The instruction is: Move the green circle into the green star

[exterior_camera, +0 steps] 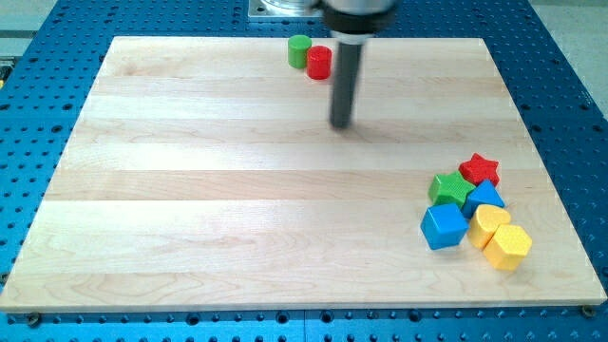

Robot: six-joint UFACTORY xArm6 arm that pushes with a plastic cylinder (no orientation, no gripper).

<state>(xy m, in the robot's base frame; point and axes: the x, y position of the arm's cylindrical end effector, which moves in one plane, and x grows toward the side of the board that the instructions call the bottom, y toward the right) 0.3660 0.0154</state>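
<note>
The yellow block [507, 247] is located nearest the view's bottom, within a cluster containing the green star [448, 188]. The green circle [300, 50] is positioned at the board's top edge, touching the red circle [318, 62]. My tip [341, 124] (no jaws are fitted) is placed just below-right of both circles.

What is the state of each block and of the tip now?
Green circle: near top edge, touching red circle.
Red circle: right of green circle.
Green star: in right cluster, far from green circle.
Red star: cluster top.
Blue cube: cluster left.
Yellow blocks: cluster bottom right.
My tip: below the circles, touching nothing.
</note>
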